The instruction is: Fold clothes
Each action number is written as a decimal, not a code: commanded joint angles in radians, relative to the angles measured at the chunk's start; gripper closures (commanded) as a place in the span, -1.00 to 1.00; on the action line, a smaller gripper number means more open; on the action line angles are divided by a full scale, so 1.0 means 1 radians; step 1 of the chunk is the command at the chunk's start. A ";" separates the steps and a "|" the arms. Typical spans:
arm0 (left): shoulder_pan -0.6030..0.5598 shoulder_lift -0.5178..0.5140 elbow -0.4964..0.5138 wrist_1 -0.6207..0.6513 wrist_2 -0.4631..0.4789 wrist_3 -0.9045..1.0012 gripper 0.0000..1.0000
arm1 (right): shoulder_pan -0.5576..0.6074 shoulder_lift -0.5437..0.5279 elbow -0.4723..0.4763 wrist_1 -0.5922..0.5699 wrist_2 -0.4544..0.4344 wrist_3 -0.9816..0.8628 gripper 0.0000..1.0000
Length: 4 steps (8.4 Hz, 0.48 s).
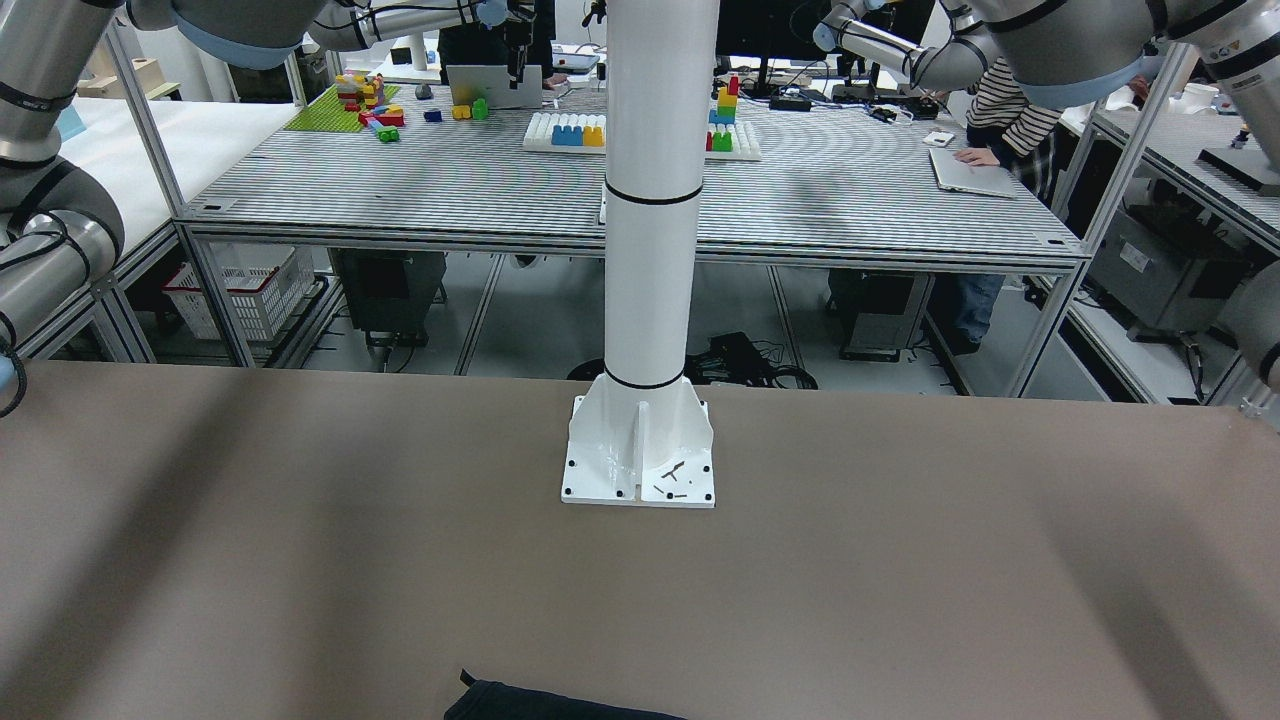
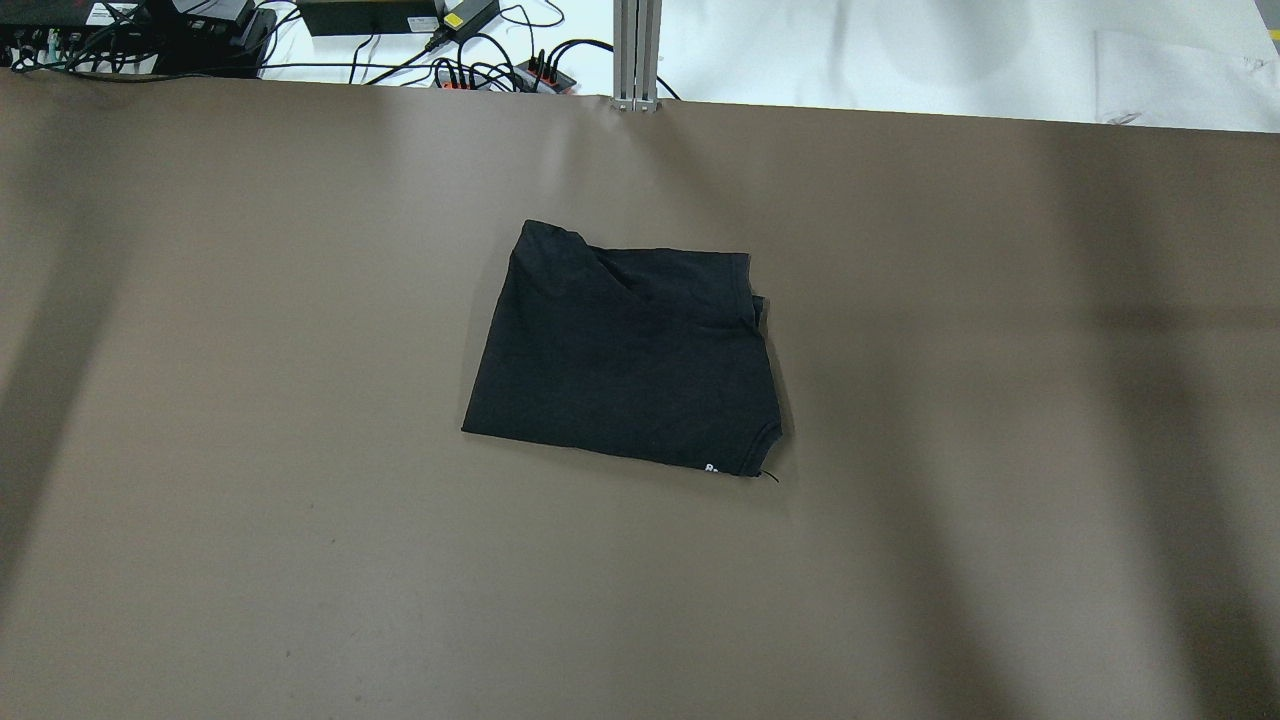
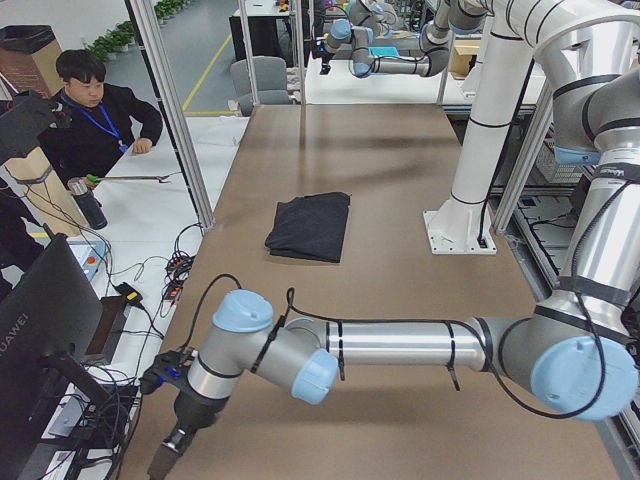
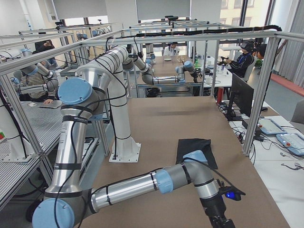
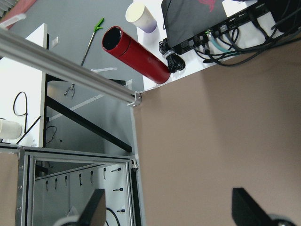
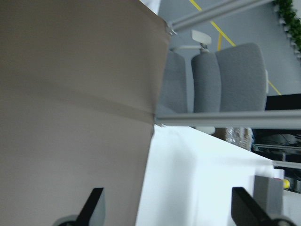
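We see the clothes (image 2: 625,360) as one dark charcoal piece of soft, matte fabric. It lies flat near the middle of the table (image 2: 250,400), folded into a rough rectangle with slightly slanted sides. Shallow creases run across its far half, a layer edge sticks out at the far right corner, and a speck of white print shows at the near right corner. The tabletop is a smooth, dull brown sheet crossed by broad soft shadows.

In the front-facing view only a rounded edge of the fabric shows at the bottom. It sits well apart from the square base plate (image 1: 640,470) of the glossy white round pillar (image 1: 650,200).

The left gripper (image 5: 167,193) hangs over a corner of the table, its two flat black fingers (image 5: 94,209) spread wide with the table's edge, a metal frame and bare brown surface between them. Beyond that corner we see a silver aluminium rail, a red cylindrical bottle (image 5: 136,54) and a pale paper cup (image 5: 141,16).

The right gripper (image 6: 165,190) is also parted wide and holds nothing. It hangs at the table's edge, where the brown sheet meets a white surface, and grey padded chairs (image 6: 235,75) stand beyond. Both grippers are well apart from the fabric.
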 commanded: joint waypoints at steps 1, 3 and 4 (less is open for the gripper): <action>-0.022 0.226 -0.207 -0.019 0.146 0.043 -0.89 | 0.035 -0.136 0.083 0.004 -0.181 -0.063 -0.89; -0.020 0.349 -0.337 -0.001 0.074 0.037 -0.89 | 0.034 -0.137 0.080 0.001 -0.149 -0.054 -0.89; -0.017 0.331 -0.339 0.063 0.067 0.000 -0.89 | 0.034 -0.137 0.071 -0.004 -0.137 -0.045 -0.89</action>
